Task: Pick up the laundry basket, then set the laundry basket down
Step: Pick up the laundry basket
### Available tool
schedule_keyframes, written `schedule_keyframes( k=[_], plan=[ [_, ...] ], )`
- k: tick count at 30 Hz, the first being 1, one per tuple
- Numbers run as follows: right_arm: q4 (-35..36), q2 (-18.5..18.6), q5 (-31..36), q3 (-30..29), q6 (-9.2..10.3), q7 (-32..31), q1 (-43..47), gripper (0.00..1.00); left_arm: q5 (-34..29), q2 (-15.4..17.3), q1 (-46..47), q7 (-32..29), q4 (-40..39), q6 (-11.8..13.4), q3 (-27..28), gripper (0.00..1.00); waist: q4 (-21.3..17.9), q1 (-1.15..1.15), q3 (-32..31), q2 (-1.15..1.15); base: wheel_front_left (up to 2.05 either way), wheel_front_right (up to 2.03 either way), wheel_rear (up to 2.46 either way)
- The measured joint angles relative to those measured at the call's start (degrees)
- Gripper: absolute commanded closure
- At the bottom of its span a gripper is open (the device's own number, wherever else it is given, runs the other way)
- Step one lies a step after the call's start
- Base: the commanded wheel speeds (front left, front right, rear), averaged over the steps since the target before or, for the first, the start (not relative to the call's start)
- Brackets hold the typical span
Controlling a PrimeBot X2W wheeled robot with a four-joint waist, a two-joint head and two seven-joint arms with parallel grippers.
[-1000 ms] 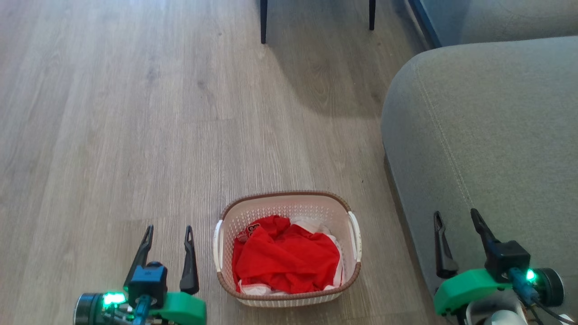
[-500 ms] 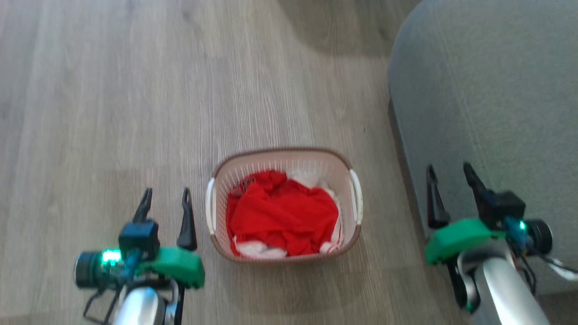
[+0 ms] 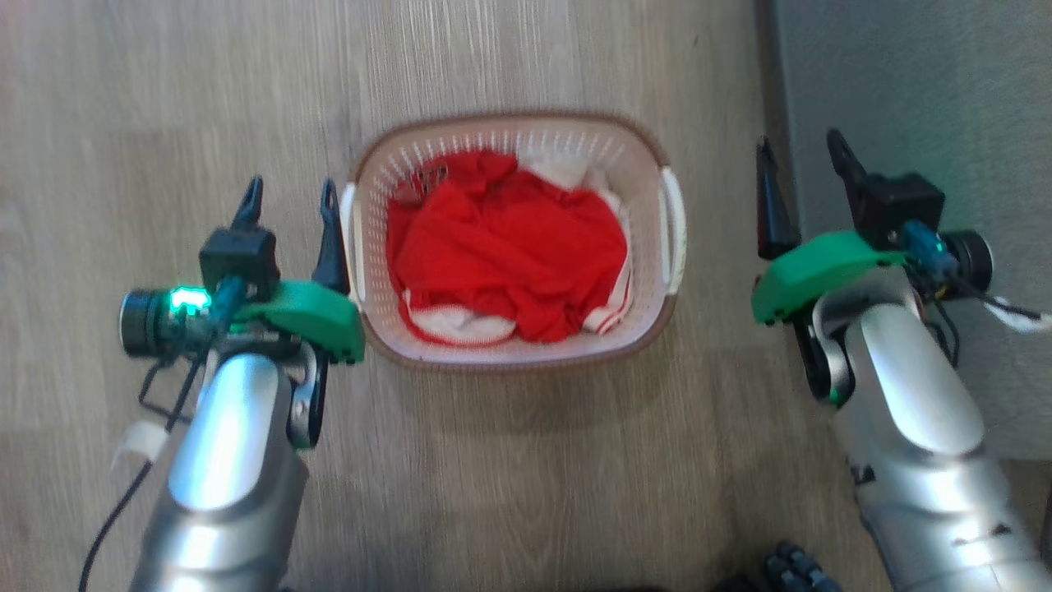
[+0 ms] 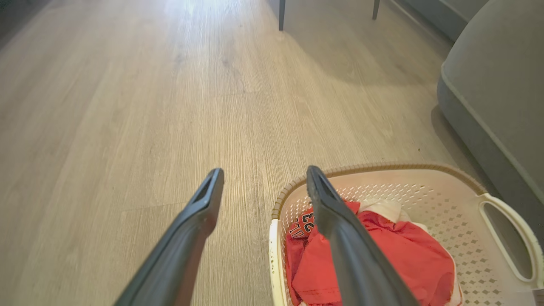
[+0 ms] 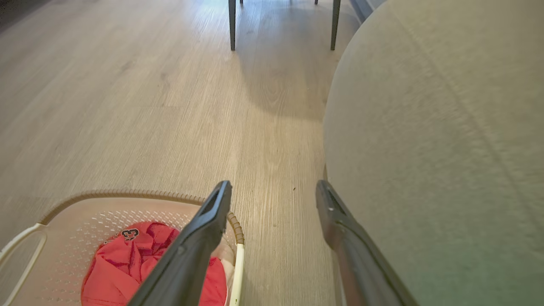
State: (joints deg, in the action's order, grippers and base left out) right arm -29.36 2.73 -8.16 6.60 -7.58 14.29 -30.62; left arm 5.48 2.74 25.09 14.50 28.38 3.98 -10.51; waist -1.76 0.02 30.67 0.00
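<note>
Lighting is soft, even daylight. In the left wrist view a bright glare patch washes out the floor [image 4: 204,8] at the top edge. A broad, soft shadow spreads below the chair legs [image 5: 231,25]. The head view shows slight motion blur; the basket [image 3: 509,355] casts a faint shadow toward the bottom edge. The fingers [image 4: 365,272] of the left gripper [image 4: 264,178] lose focus near the lens.

Wood floor [image 3: 526,493]: laundry basket [image 3: 374,247] on it, grey sofa [image 3: 904,82] just rt.
</note>
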Motion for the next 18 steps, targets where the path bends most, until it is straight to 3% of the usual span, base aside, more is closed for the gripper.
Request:
schedule_keyframes(
  k=[9,18],
  plan=[
    [-7.77,0.26,-1.16,1.38,0.00,0.01,-7.40,0.00,-1.03,-0.44,7.84,0.05,7.03,-0.51,-0.77,0.00,0.53,-0.01,11.33,0.00,0.00,0.00,0.00],
    [-11.20,0.68,-1.68,3.27,0.00,0.02,-11.37,0.00,-0.37,-0.85,14.29,0.14,15.79,-1.72,-3.72,0.00,1.58,-0.02,18.28,0.00,0.00,0.00,0.00]
  ],
)
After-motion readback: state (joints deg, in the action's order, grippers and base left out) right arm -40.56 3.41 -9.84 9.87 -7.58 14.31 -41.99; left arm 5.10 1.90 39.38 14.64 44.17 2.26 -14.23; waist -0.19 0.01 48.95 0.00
